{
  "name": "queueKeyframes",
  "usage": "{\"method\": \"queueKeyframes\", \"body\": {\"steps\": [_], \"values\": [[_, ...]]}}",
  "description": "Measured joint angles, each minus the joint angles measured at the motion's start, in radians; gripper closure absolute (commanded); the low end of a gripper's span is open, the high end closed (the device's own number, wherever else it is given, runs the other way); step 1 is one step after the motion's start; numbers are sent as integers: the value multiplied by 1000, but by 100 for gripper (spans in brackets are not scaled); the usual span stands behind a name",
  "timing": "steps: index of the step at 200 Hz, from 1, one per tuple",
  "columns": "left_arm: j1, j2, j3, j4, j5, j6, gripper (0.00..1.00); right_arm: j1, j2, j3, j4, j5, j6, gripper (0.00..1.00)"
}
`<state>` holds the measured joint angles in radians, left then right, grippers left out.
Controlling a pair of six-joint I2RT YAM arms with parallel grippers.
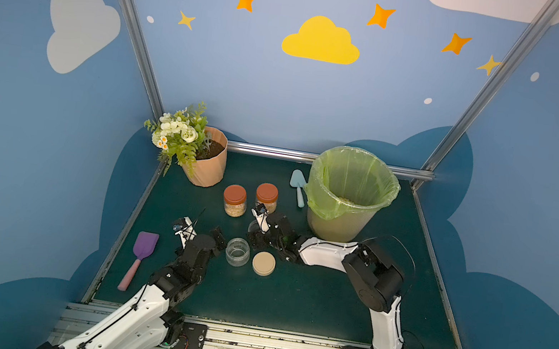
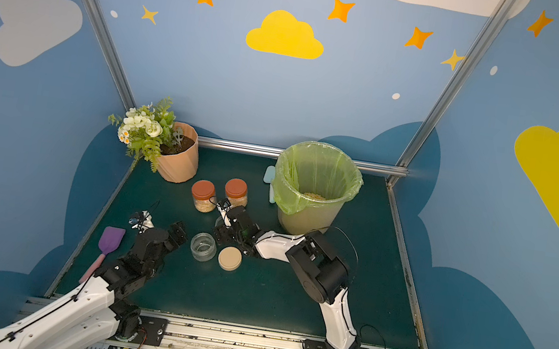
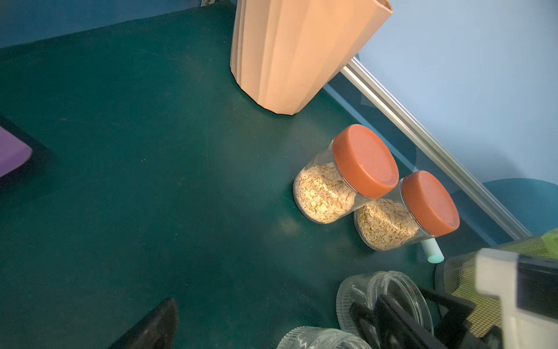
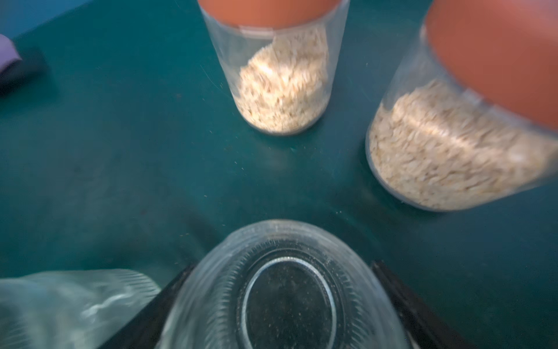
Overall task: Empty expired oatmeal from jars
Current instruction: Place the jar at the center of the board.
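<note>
**Hidden or hard to make out**
- Held-side empty jar [image 4: 287, 302]: lidless, upright on the worktop [image 1: 288, 304], just left of the bin [image 1: 338, 225] and nearer the front rail. In both top views my right arm covers nearly all of it. It stands between my right fingers [image 4: 401, 290]. That view is blurred, so I cannot tell whether they press its wall or stand just off it.
- Second empty jar [image 1: 237, 251]: lidless and farther left of the bin, with a beige lid [image 1: 263, 263] lying flat beside it.
- Near red-lidded jar [image 1: 266, 198] and far red-lidded jar [image 1: 234, 200]: left of the bin, upright, lids on, close together but apart. Oatmeal [image 3: 323, 193] fills the lower part of each.
- Loose oatmeal [image 2: 314, 196]: on the bin's bottom, partly veiled by the green liner.
- Blue trowel [image 1: 298, 185]: against the bin's left side. In a top view the bin hides most of it.
- My left fingers [image 3: 151, 326]: spread wide, holding nothing. Both show in the left wrist view, cut by the frame edge.

**Edges and room**
- Bare worktop runs from the bin's front to the front rail.
- The bin's far rim stands near the back rail.
- Purple spatula [image 1: 142, 256]: farthest left of the bin, by the worktop's edge.
</note>
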<state>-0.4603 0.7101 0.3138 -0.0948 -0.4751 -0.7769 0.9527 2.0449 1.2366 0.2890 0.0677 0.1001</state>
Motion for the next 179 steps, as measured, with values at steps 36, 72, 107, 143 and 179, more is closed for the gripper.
{"method": "queueKeyframes", "body": {"steps": [36,72,107,143,179], "values": [[0,0,0,-1,-4,7,0,0,-76,36,-40,-24,-11,14],[0,-10,1,-13,-12,15,0,-2,-76,131,-147,-48,-10,14],[0,-20,2,-24,-21,20,0,-7,-76,153,-175,-49,-10,4],[0,-19,3,-31,-29,19,0,-8,-58,209,-213,-36,-35,2],[2,-20,19,-54,-42,17,0,-15,1,329,-238,-53,-67,2]]}}
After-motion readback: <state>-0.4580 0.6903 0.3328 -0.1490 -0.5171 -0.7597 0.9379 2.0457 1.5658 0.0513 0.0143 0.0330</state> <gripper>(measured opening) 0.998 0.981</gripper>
